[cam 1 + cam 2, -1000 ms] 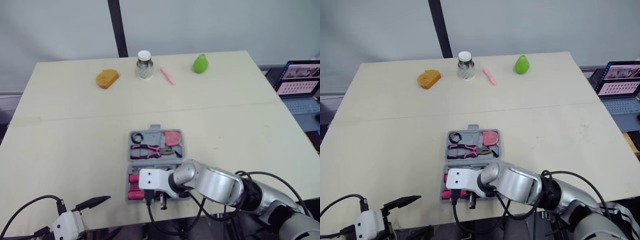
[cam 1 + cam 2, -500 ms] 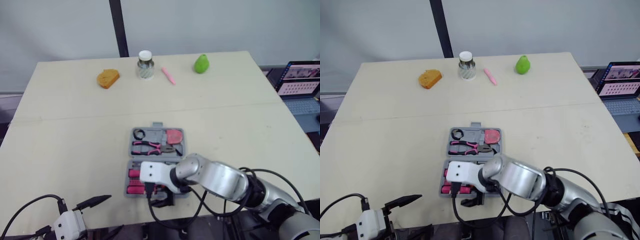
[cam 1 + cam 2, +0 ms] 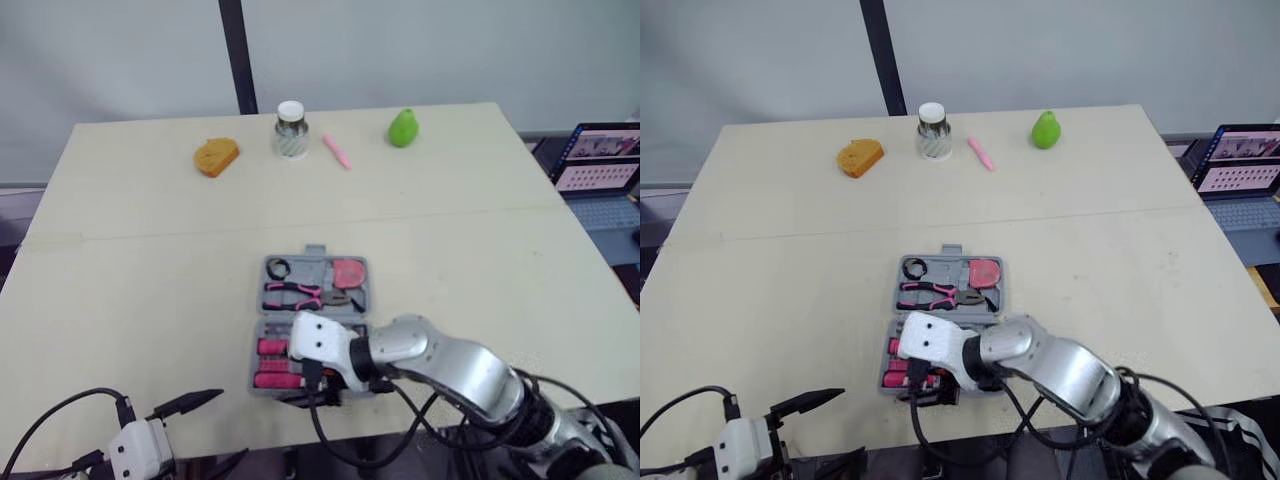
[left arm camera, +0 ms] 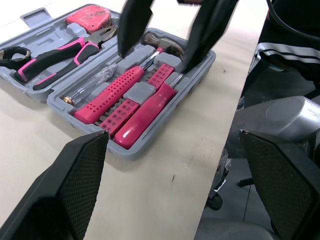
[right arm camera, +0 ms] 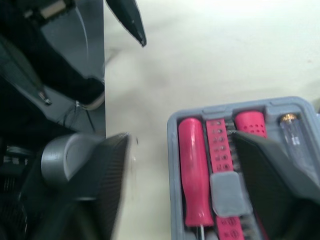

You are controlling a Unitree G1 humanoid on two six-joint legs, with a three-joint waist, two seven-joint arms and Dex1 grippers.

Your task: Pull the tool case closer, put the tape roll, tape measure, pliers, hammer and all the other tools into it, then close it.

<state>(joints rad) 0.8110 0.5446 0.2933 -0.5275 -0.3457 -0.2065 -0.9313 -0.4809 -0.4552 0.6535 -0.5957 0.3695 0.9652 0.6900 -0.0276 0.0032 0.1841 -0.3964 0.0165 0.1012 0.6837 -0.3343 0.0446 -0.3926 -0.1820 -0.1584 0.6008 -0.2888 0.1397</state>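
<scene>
**Head view.** Tool case (image 3: 314, 252): open flat near the table's front edge, within both arms' reach.
- Far half holds the tape roll (image 3: 277, 267), pliers (image 3: 298, 295) and tape measure (image 3: 347, 272), each seated in its recess.
- With all of these stowed, closing appears to be the step left.
- The right forearm crosses in from the right, bent at the wrist. It sets the right gripper (image 3: 318, 388) over the case's near half.

**Left wrist view.** Left gripper (image 4: 172, 134): fingers wide apart, clasping nothing, raised over the table's front edge and aimed at the case.
- Near half holds the pink-handled tools (image 4: 125, 95).
- The right gripper's fingers are spread above them, probably to catch that half and fold it over.

**Right wrist view.** The case's near-left corner lies below, with a pink screwdriver handle (image 5: 192, 170) in it. One left finger (image 5: 131, 22) points in over the table.
</scene>
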